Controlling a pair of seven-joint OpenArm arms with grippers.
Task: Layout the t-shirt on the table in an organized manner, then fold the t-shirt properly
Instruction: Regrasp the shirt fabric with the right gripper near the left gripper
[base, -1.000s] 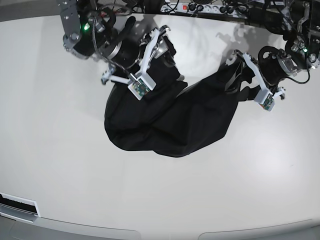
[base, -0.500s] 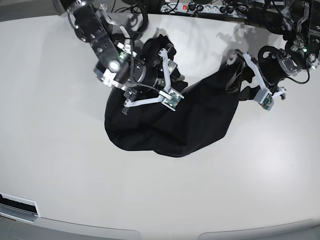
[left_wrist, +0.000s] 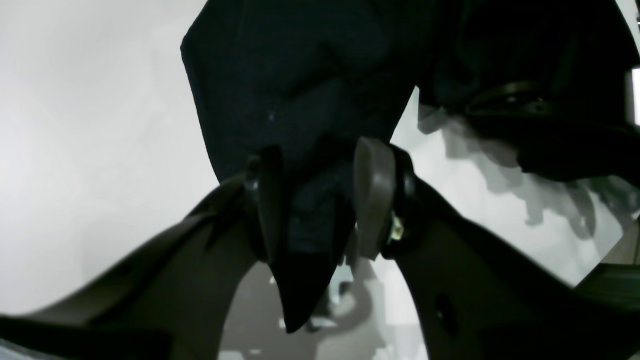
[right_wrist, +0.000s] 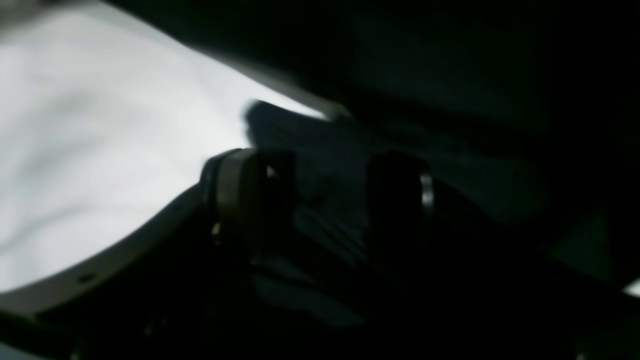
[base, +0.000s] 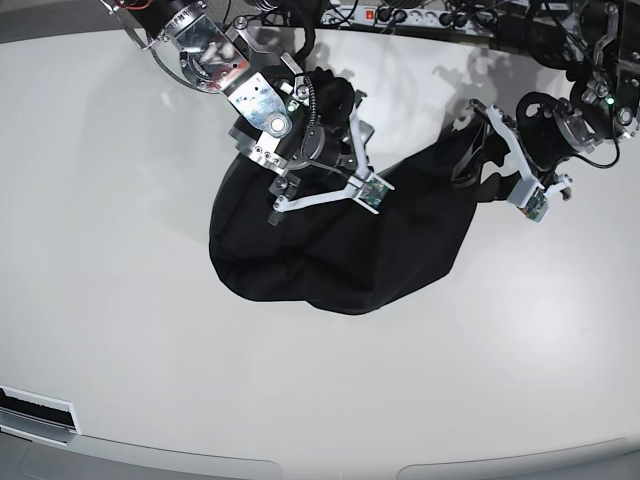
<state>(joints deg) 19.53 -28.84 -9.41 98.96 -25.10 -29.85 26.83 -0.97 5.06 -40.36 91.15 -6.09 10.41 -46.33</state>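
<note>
**Both grippers over a bunched shirt: the risks ahead**

Our left gripper (left_wrist: 315, 200) has its two fingers part open above the t-shirt (base: 340, 245), with no cloth in the gap and a pointed end of fabric lying on the table below. Our right gripper (right_wrist: 320, 200) sits among dark cloth with fabric between its fingers, but that view is so dim and blurred that we cannot tell whether it is clamped or merely resting around the cloth.

The table (base: 120, 330) is broad and white, and the shirt lies on its far half as a crumpled black heap, one end beneath the left gripper (base: 478, 150), the other bunched under the right gripper (base: 335, 140). Nothing is laid out yet.

The largest risk, we judge, is spreading the wrong shape. We cannot make out hem, sleeves or collar in this mass, so pulling the arms apart may stretch a twisted or doubled shirt.

Next is a thick pinch: several layers could get caught on the left side, and they could lift together and stay tangled.

Then slippage: if the right hold is loose, the cloth may slide out mid-pull and drop back into the heap.

Smallest, the pointed end could snag on a finger (left_wrist: 372, 200) at the grasp.
</note>
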